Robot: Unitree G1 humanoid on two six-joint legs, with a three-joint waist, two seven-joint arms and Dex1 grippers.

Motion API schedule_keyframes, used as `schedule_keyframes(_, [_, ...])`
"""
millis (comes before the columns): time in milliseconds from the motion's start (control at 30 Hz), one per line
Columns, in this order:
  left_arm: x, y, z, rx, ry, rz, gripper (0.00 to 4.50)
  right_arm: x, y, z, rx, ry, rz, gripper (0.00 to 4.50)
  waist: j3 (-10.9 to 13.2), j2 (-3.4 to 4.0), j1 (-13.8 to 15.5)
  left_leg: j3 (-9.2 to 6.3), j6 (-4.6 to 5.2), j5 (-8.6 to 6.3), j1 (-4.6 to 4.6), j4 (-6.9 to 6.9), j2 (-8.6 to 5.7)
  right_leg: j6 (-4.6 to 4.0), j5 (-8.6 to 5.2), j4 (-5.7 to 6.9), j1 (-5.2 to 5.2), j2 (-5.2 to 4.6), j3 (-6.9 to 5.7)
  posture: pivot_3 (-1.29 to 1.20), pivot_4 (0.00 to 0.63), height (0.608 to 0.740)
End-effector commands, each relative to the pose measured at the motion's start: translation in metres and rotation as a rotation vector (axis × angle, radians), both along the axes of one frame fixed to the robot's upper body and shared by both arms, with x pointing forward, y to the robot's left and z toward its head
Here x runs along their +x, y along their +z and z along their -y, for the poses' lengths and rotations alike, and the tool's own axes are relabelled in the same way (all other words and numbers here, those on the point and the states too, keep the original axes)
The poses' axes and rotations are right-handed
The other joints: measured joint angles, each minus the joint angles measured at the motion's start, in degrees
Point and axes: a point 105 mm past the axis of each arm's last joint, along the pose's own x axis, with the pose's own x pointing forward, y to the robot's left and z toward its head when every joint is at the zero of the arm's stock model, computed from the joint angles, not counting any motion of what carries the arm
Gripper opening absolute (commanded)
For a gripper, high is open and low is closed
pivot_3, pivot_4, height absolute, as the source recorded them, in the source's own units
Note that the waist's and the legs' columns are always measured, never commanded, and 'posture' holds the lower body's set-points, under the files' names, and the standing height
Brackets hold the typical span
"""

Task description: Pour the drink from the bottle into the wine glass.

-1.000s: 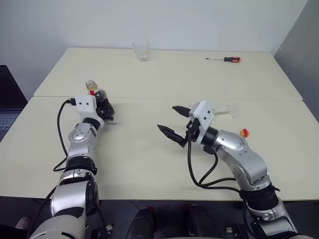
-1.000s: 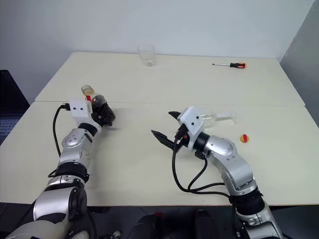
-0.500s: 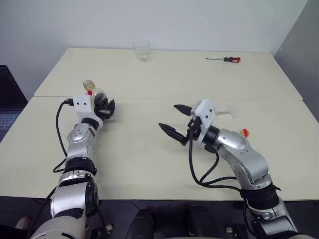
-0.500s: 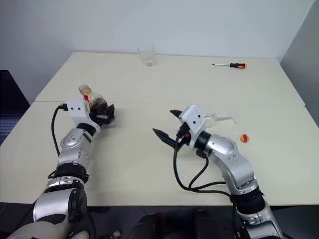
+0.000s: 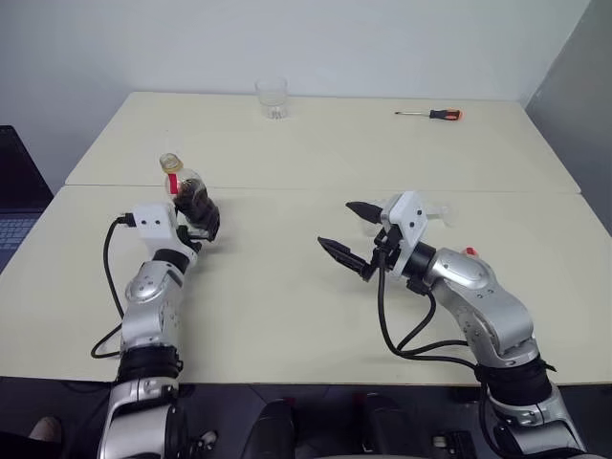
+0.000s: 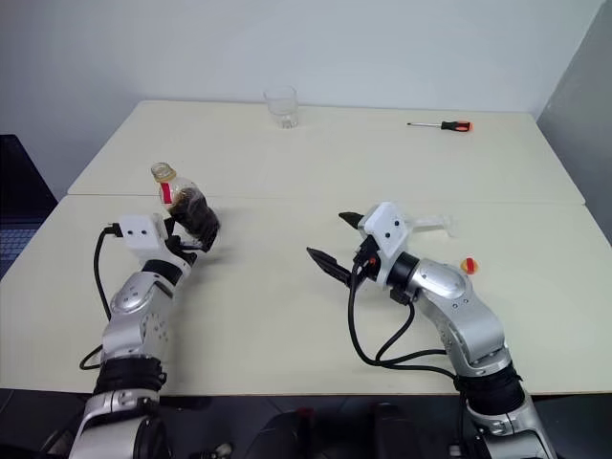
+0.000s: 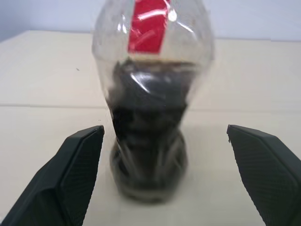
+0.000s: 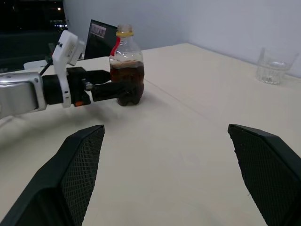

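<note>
- Fingers point(image 7: 80, 160) of the left gripper point(image 5: 199, 226) now stand wide apart on either side of the bottle point(image 5: 192, 196), touching it on neither side. A second ago they were clamped on it.
- Since then the bottle has stayed upright on the table point(image 5: 287, 306), at about 10 o'clock, and the left hand has drawn back a little towards the robot.
- Right gripper point(image 5: 337, 225) is spread open too, holds nothing, and has hardly moved. It sits near table centre, pointing towards 10 o'clock.
- My reading: the bottle has been released, so nothing is in hand, and a fresh grasp is needed before any pouring.
- Drink point(image 7: 148, 141) fills roughly the lower half of the bottle; the part above, with the red band, is clear. There is a yellow ring at the mouth, but I cannot tell whether it is capped.
- Glass point(image 6: 432, 226) is at about 3 o'clock, just behind the right gripper. It seems to lie on its side, with no dark liquid in it.
- Small red-and-yellow thing point(image 5: 469, 252), perhaps a cap, lies by the right forearm.
- Tumbler point(image 5: 272, 98) at 12 o'clock looks empty.
- Screwdriver point(image 5: 430, 114) lies at about 1 o'clock, well apart from everything.
</note>
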Motion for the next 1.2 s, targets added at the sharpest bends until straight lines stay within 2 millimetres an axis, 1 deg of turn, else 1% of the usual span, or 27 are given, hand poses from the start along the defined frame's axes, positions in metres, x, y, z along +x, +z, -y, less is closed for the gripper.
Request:
schedule_keyframes(33, [-0.014,0.024,0.001,-0.003,0.015,0.06,4.46,-0.008,0.011,0.004,0.021,0.012,0.036,4.5,0.0,-0.01,0.0,0.0,0.0,0.0,0.01,0.0,0.0,0.0,0.0,0.01,0.0,0.0,-0.01,0.0,0.15,0.74])
schedule_keyframes(200, [-0.041,0.022,0.017,-0.019,-0.015,0.021,4.46,-0.011,0.006,0.018,-0.017,-0.008,0.035,4.5,0.0,-0.01,0.1,0.03,0.0,0.0,0.01,0.0,-0.01,0.0,0.0,-0.02,0.04,-0.02,0.04,0.0,0.15,0.74])
schedule_keyframes(333, [-0.061,0.014,0.039,-0.013,-0.106,-0.036,4.46,-0.011,-0.001,0.039,-0.053,-0.058,0.023,4.5,0.0,-0.05,0.2,0.02,0.0,0.0,0.03,0.0,-0.01,0.0,0.0,-0.02,0.08,-0.01,0.02,0.0,0.15,0.74])
schedule_keyframes(433, [-0.072,0.014,0.069,0.065,-0.272,-0.055,4.46,-0.011,-0.005,0.052,-0.081,-0.103,0.023,4.5,0.0,-0.05,0.2,0.04,0.01,0.0,0.05,-0.01,-0.02,0.0,0.0,-0.04,0.11,-0.01,0.04,0.0,0.15,0.74])
schedule_keyframes(500, [-0.075,0.017,0.084,0.094,-0.363,-0.052,4.46,-0.008,-0.007,0.059,-0.112,-0.146,0.045,4.5,0.0,-0.04,0.2,0.02,0.01,0.0,0.05,-0.01,-0.01,0.0,0.0,-0.02,0.12,0.04,0.02,0.0,0.15,0.74])
schedule_keyframes(533, [-0.076,0.021,0.094,0.122,-0.431,-0.043,4.46,-0.005,-0.008,0.065,-0.141,-0.181,0.065,4.5,0.0,-0.04,0.2,0.03,0.01,0.0,0.07,-0.02,-0.01,0.0,0.0,-0.01,0.12,0.04,0.03,0.0,0.15,0.74])
schedule_keyframes(600, [-0.079,0.025,0.117,0.205,-0.591,-0.024,4.46,0.003,-0.014,0.077,-0.255,-0.253,0.137,4.5,0.0,-0.04,0.2,0.03,0.0,0.0,0.09,-0.02,-0.01,0.0,-0.01,-0.02,0.16,0.08,0.0,0.0,0.15,0.74])
schedule_keyframes(667, [-0.083,0.028,0.133,0.23,-0.71,-0.015,4.46,0.01,-0.02,0.089,-0.347,-0.304,0.196,4.5,0.0,-0.04,0.3,0.07,0.0,0.0,0.11,-0.02,-0.06,0.0,-0.01,-0.04,0.21,0.08,0.0,0.0,0.15,0.74])
schedule_keyframes(767, [-0.086,0.03,0.144,0.267,-0.818,-0.003,4.46,0.017,-0.024,0.104,-0.414,-0.367,0.246,4.5,0.0,-0.04,0.2,0.11,0.0,0.0,0.14,-0.03,-0.05,0.0,-0.01,-0.11,0.25,0.07,0.05,0.0,0.15,0.74])
schedule_keyframes(867, [-0.089,0.032,0.152,0.268,-0.904,0.004,4.46,0.021,-0.03,0.112,-0.52,-0.401,0.33,4.5,0.0,-0.03,0.1,0.11,0.0,0.0,0.14,-0.05,-0.01,0.0,-0.01,-0.11,0.23,0.07,0.06,0.0,0.15,0.74])
schedule_keyframes(967, [-0.091,0.036,0.159,0.253,-0.964,0.019,4.46,0.03,-0.032,0.121,-0.632,-0.46,0.415,4.5,0.0,-0.03,0.1,0.11,0.0,0.0,0.15,-0.06,0.0,0.0,-0.01,-0.11,0.23,0.08,0.06,0.0,0.15,0.74])
schedule_keyframes(1067, [-0.092,0.038,0.165,0.251,-1.001,0.034,4.46,0.043,-0.032,0.13,-0.753,-0.525,0.496,4.5,0.0,-0.03,0.1,0.12,0.0,0.0,0.15,-0.04,-0.02,0.0,-0.01,-0.1,0.24,0.08,0.07,0.0,0.15,0.74])
schedule_keyframes(1200, [-0.085,0.04,0.168,0.251,-0.998,0.055,4.46,0.061,-0.029,0.132,-0.902,-0.565,0.638,4.5,0.0,-0.03,0.1,0.17,-0.01,0.01,0.14,-0.03,-0.03,0.0,-0.01,-0.09,0.23,0.08,0.07,0.0,0.15,0.74])
